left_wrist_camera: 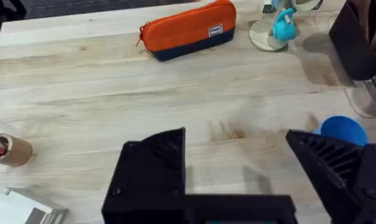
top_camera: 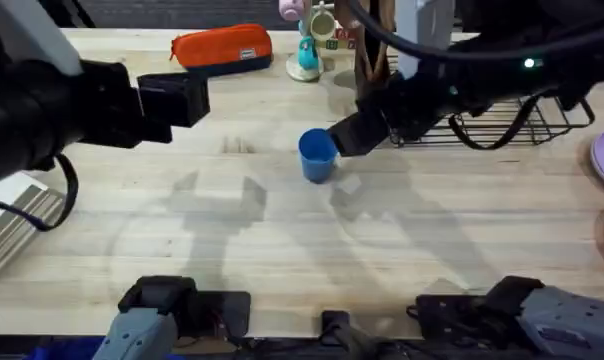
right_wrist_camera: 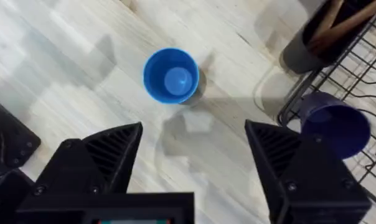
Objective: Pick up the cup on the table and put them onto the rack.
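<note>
We begin at the left, where our left gripper hangs over the table at about ten o'clock, its black fingers spread wide and holding nothing; in its wrist view the gap between the fingers frames bare wood, with an orange pouch lying well beyond. We judge this arm has no part in the step and does best to stay clear. Moving toward the middle, the cup stands upright on the table just above centre, mouth up, apart from everything around it. Immediately to its right, at about one o'clock from it, our right gripper hovers with its fingers well apart and empty; its wrist view looks straight down into the cup's open mouth, which sits ahead of the finger gap and a little toward one finger. To grasp well, we think we should first bring the gap squarely over the cup, lower until the fingers straddle its wall below the rim, then close gently, since a light plastic cup may skid or tip if one finger touches first. Further right, at about two o'clock, the rack waits, with a dark utensil holder beside its near corner and a dark blue cup already in it; we should lift high enough to pass the wires.
</note>
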